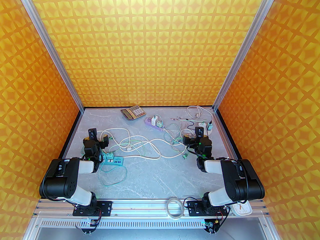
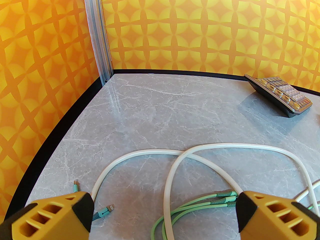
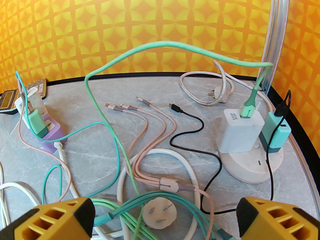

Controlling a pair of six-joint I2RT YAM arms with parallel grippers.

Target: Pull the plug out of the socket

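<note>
We look down on a grey marble table [image 1: 155,181] inside orange patterned walls, strewn with cables. The left gripper [image 1: 98,137] is at mid-left of the frame and the right gripper [image 1: 193,135] at mid-right. In each wrist view the yellow fingers [image 2: 50,216] stand wide apart, gripping nothing.

In the right wrist view, a round white socket [image 3: 250,169] lies at the right of the frame near the table's edge. A white charger plug [image 3: 237,131] is seated in it, with a green cable [image 3: 160,44] arching up from its top. A teal charger [image 3: 275,134] with a black cable [image 3: 197,124] stands just beside it.

At the left of that frame, a purple power strip [image 3: 53,135] holds a green adapter [image 3: 37,121] and a white adapter [image 3: 30,99]. A loose white plug [image 3: 158,214] lies at bottom centre, prongs up.

From above, a teal power strip [image 1: 114,161] lies beside the left arm, and a calculator [image 1: 133,112] rests near the far wall.
</note>
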